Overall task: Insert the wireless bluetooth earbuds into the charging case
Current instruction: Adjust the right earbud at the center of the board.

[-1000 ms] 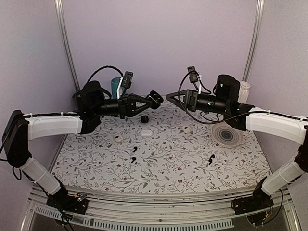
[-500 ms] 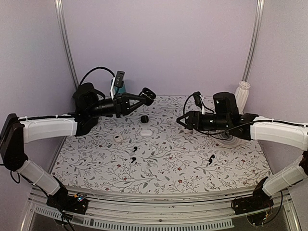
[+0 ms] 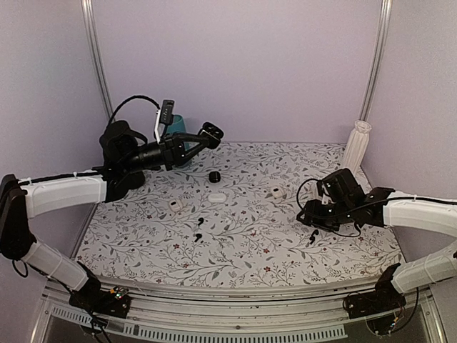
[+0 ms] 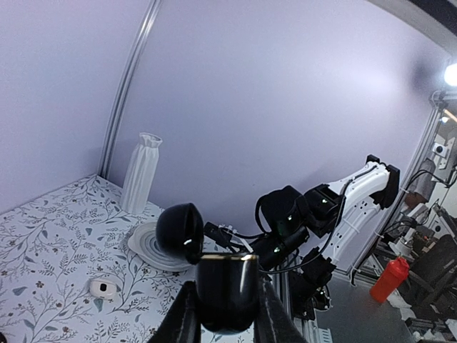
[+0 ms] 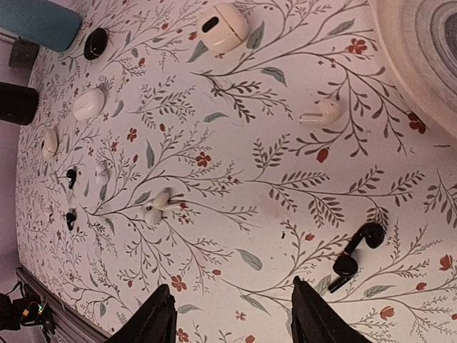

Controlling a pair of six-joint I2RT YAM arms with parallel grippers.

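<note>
My left gripper [image 3: 202,137] is raised over the back left of the table, shut on the charging case [image 4: 227,289]. The case is a glossy black pebble, and its lid [image 4: 180,232] stands open. My right gripper [image 3: 305,214] hangs low over the right side of the floral table, open with nothing between its fingers. Two black earbuds [image 5: 355,252] lie together on the cloth just right of its right finger; the top view shows them as earbuds [image 3: 312,237] below the gripper. Two more black earbuds [image 3: 199,229] lie apart near the table's middle.
A small squarer black case [image 3: 213,176] and three white cases [image 3: 217,196] [image 3: 176,206] [image 3: 277,192] sit mid-table. White earbuds [image 5: 320,113] [image 5: 158,207] are scattered about. A ridged white plate [image 5: 421,43], a white vase [image 3: 355,146] and a teal cup [image 3: 175,127] stand at the back.
The right arm has swung from mid-air down and to the right, to just above the table beside the black earbuds, and its jaws have narrowed a little. The left gripper carried the case slightly up and to the left.
</note>
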